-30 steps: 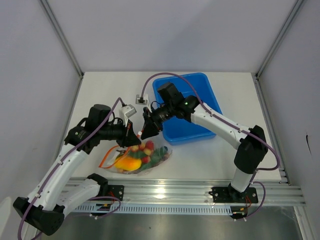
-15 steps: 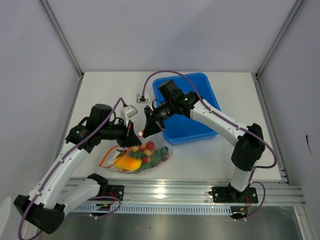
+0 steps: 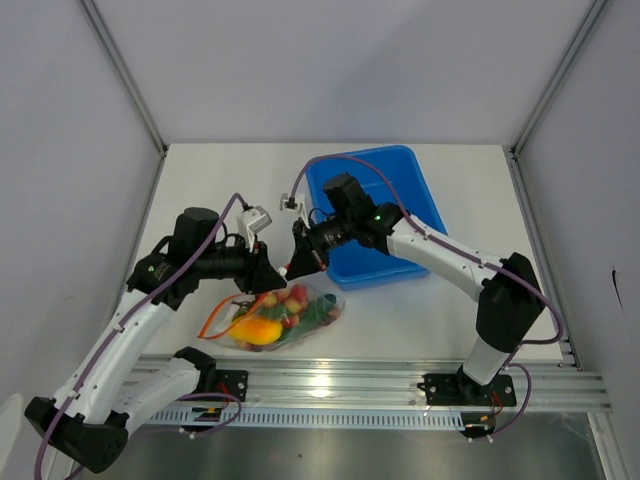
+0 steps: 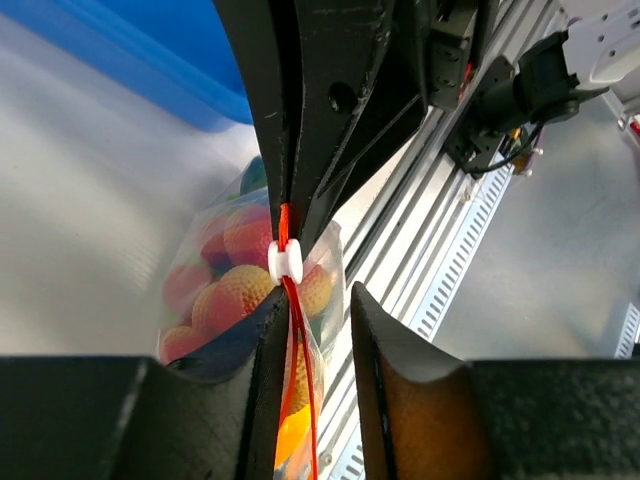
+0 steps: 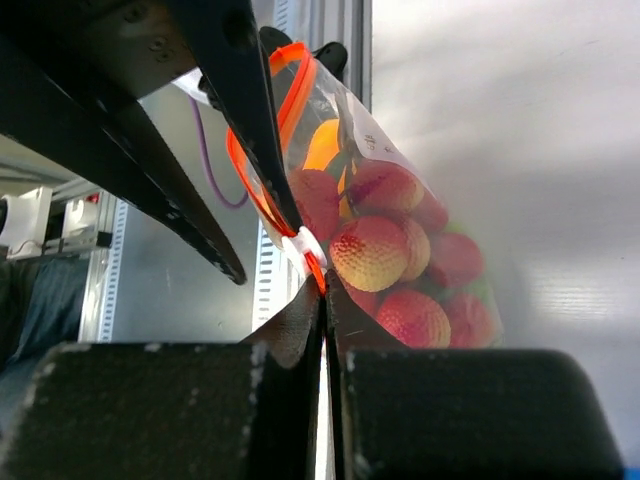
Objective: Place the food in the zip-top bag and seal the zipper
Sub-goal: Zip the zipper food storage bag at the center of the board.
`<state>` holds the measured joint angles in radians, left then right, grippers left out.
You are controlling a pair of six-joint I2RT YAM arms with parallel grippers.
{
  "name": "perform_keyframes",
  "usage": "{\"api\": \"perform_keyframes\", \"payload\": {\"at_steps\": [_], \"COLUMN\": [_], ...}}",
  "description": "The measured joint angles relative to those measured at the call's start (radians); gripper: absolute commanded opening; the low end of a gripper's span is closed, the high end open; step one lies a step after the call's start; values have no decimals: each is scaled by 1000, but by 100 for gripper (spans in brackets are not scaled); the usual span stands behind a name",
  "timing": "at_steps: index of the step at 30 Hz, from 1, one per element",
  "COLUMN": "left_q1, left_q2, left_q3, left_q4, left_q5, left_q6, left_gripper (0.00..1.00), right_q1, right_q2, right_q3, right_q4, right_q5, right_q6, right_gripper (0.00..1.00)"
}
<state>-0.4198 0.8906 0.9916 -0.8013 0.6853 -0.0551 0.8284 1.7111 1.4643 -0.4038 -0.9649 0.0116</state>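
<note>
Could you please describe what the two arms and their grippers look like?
Both the left arm and the right arm have white, rounded links with black joint housings. A purple cable loops along each. The right arm shows a small green light near its wrist. The left gripper and right gripper have matte black, tapering fingers with a speckled surface.
</note>
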Motion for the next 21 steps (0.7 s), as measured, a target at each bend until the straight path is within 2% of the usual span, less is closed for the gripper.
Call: {"api": "perform_keyframes", "payload": {"at_steps": [9,15,21], "left_q1": [0,0,0], "left_q2": [-23,-21,-21], "left_q3": [0,0,0], "left_q4": [63,74,74], "left_q5": [3,0,-23], "left_q6": [-29,-51,-68], "left_gripper": [34,33,28], "right_q1": [1,5,11], "right_q2": [-89,-92,-92], "right_q3": [-103,-105,-105], "right_q4": [153,169,171], "right_q5": [62,85,106], "right_q6": [124,146,150], "right_gripper": [0,0,0]}}
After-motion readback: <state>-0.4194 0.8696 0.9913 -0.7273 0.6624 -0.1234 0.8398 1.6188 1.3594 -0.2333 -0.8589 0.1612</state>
